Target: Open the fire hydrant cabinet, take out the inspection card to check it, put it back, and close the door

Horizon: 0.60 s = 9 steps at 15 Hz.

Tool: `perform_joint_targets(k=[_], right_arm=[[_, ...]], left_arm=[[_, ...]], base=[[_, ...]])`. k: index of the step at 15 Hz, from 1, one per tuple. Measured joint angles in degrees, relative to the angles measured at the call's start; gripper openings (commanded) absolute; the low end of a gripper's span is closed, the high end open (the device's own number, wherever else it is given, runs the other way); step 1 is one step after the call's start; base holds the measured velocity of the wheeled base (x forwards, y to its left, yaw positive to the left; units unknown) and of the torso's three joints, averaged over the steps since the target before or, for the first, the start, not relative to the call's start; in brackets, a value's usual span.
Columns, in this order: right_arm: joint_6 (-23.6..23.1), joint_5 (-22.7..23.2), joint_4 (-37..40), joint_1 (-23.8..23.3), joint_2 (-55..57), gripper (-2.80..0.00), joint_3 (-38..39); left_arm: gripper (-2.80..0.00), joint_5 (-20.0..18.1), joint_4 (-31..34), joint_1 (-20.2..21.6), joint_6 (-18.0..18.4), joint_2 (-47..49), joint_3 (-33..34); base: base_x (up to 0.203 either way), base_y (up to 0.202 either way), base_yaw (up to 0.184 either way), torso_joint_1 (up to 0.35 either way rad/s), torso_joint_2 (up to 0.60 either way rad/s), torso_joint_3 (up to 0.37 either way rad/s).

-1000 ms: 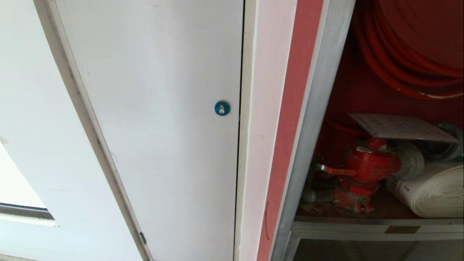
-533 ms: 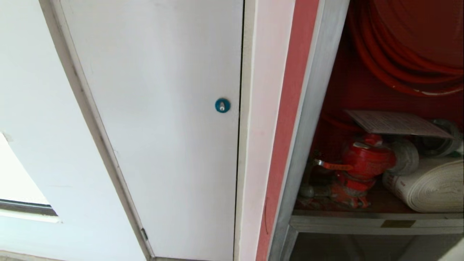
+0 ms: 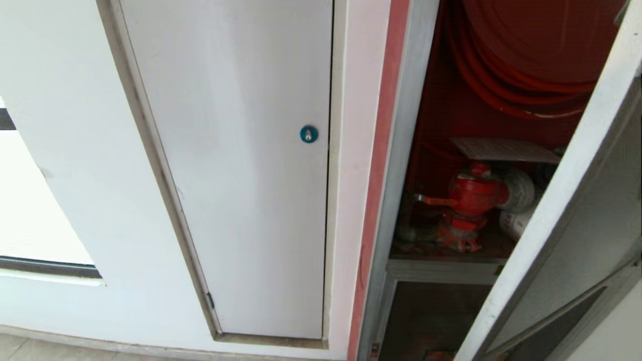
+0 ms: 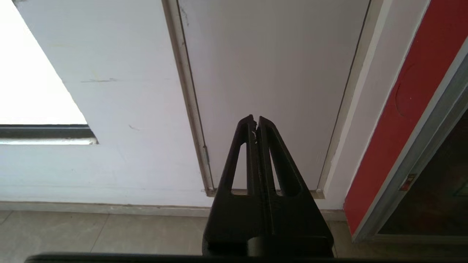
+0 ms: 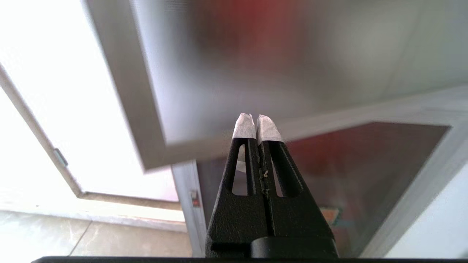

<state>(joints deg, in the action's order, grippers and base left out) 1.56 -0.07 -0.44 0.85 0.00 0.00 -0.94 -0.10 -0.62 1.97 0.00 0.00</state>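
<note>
White wall (image 3: 65, 165) at far left with a window (image 3: 30, 200) edge cut into it. Next, a plain white panel door (image 3: 241, 200) with a round blue lock (image 3: 309, 134) near its right edge, shut in its frame. Then a pale strip and a red strip (image 3: 373, 200) running down beside the cabinet (image 3: 401, 150) frame. Cabinet stands open: red interior, red hose reel (image 3: 521, 55) coiled at top, card (image 3: 504, 149) lying flat and slightly tilted on top of the red valve (image 3: 469, 200), under the reel. White hose roll (image 3: 514, 223) just right of the valve, mostly hidden by the door. Door (image 3: 567, 225) at far right, swung out toward the camera, its frame edge crossing the cabinet opening diagonally.

Neither arm shows in head view. Left gripper (image 4: 256, 122) points at the lower part of the white panel door, fingers pressed together, holding nothing, tiled floor (image 4: 91, 233) below. Right gripper (image 5: 257, 118) faces the door's pane near its lower frame corner, white-taped fingertips (image 5: 244, 128) pressed together, empty; whether they touch the pane cannot be told.
</note>
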Motion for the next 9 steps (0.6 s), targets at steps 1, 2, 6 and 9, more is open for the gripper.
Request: perform_joint_targets(k=[1, 2, 6, 9], right_arm=[[0.0, 0.0, 0.0, 0.0, 0.0, -2.8, 0.0], [0.0, 0.0, 0.0, 0.1, 0.0, -2.8, 0.0], [0.0, 0.0, 0.0, 0.0, 0.0, -2.8, 0.0], [0.0, 0.0, 0.0, 0.0, 0.0, -2.8, 0.0]], left_arm=[[-2.8, 0.0, 0.0, 0.0, 0.0, 0.0, 0.0], [-2.8, 0.0, 0.0, 0.0, -0.1, 0.0, 0.0], [-2.8, 0.0, 0.0, 0.0, 0.0, 0.0, 0.0], [-2.8, 0.0, 0.0, 0.0, 0.0, 0.0, 0.0]], base=[[-0.198, 0.0, 0.001, -0.006, 0.0, 0.002], [-0.193, 0.0, 0.004, -0.002, 0.0, 0.002], [-0.195, 0.0, 0.001, 0.001, 0.0, 0.003], [-0.195, 0.0, -0.001, 0.003, 0.0, 0.0]])
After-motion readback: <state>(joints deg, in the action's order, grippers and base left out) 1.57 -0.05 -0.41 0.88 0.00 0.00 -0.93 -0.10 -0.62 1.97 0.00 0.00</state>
